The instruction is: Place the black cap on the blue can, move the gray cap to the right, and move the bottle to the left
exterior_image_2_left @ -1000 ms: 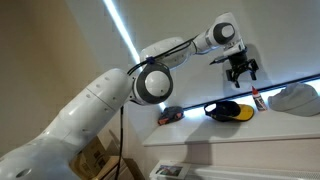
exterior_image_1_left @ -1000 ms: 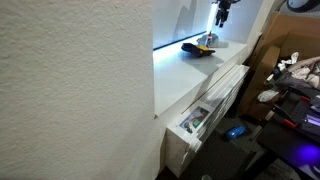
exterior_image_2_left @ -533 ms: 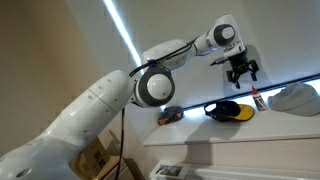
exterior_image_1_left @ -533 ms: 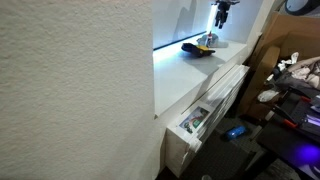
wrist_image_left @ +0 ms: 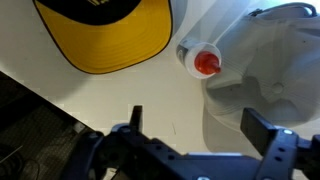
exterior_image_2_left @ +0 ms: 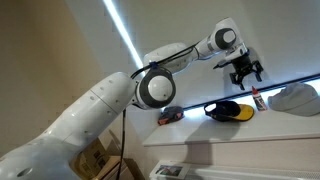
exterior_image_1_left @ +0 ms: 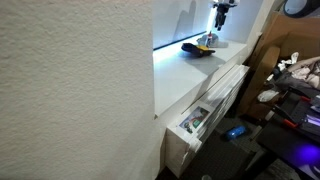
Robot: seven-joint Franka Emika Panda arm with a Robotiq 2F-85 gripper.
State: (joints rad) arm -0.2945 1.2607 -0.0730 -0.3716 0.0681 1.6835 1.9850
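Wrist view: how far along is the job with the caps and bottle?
Nothing looks done yet. The black cap lies on the shelf itself; the bottle stands between it and the gray cap. The hand hangs open and empty above them, so nothing is in hand. All three moves are left.

An exterior view looks from afar past a textured wall (exterior_image_1_left: 70, 90) along the shelf (exterior_image_1_left: 185, 72). An exterior view sits behind the arm (exterior_image_2_left: 100, 110), facing the shelf. The wrist view looks straight down, close. All three share the black cap (exterior_image_1_left: 199, 47) (exterior_image_2_left: 228, 110) (wrist_image_left: 105, 35).
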